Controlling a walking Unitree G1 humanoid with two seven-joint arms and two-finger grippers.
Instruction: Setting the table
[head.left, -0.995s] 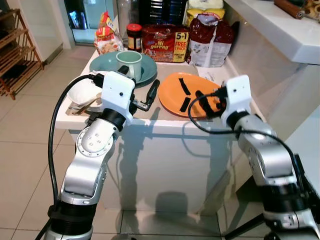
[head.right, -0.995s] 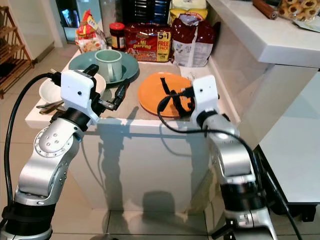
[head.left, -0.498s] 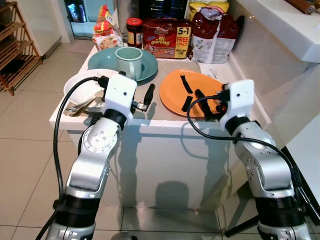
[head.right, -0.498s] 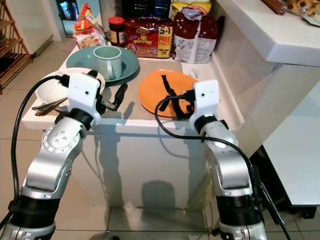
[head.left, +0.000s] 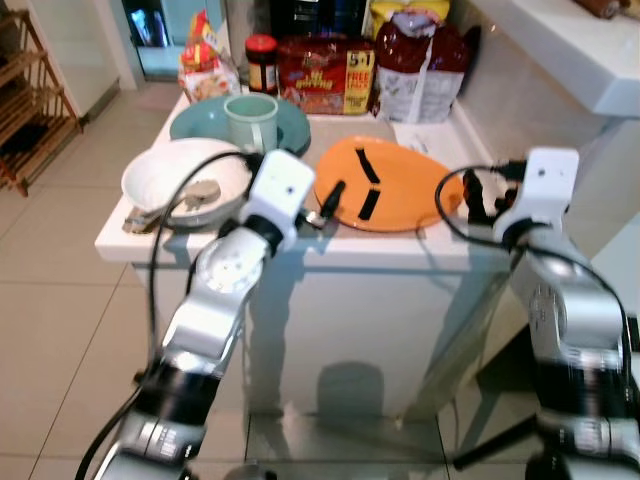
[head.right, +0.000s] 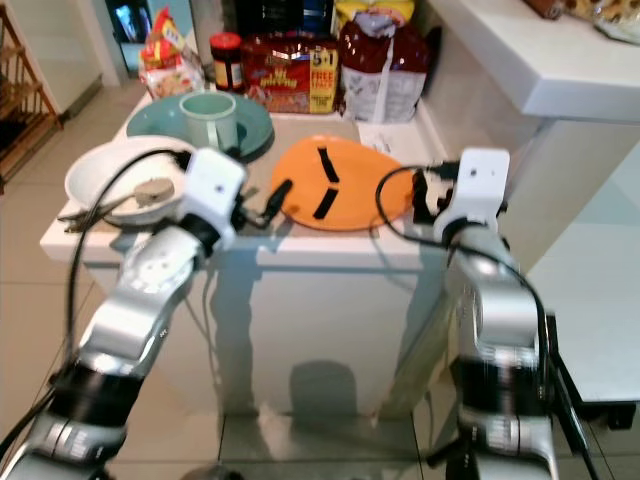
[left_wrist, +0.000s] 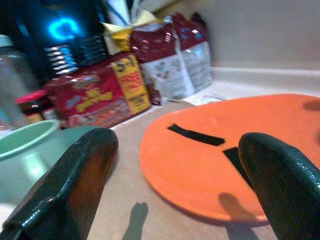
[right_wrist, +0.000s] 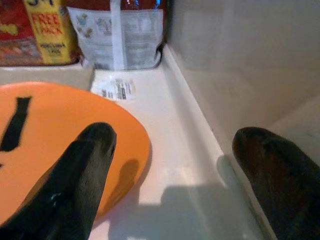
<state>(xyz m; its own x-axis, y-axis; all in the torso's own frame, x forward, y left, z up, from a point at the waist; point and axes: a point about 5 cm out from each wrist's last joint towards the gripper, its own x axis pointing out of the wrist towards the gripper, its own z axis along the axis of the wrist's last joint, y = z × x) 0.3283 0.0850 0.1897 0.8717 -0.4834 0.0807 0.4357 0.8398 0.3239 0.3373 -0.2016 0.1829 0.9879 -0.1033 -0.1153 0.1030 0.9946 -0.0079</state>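
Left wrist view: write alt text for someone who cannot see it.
Two open black fingers frame an orange plate with black marks, lying on a counter. Behind it stand a red noodle pack and a dark red bag; a green plate sits beside.

I stand in a home kitchen: tiled floor (head.left: 60, 300), white counter (head.left: 300, 250), noodle packets (head.left: 325, 75) at twelve o'clock.

The counter (head.left: 300, 250) is viewed from above and in front by both eye views, with the orange plate (head.left: 385, 190) at frame centre and the packets along the top edge. The left wrist view is set low and close, facing across the plate toward the packets (left_wrist: 100, 92). The right wrist view is aimed along the plate's far rim and the wall; the plate is shared by all four views.
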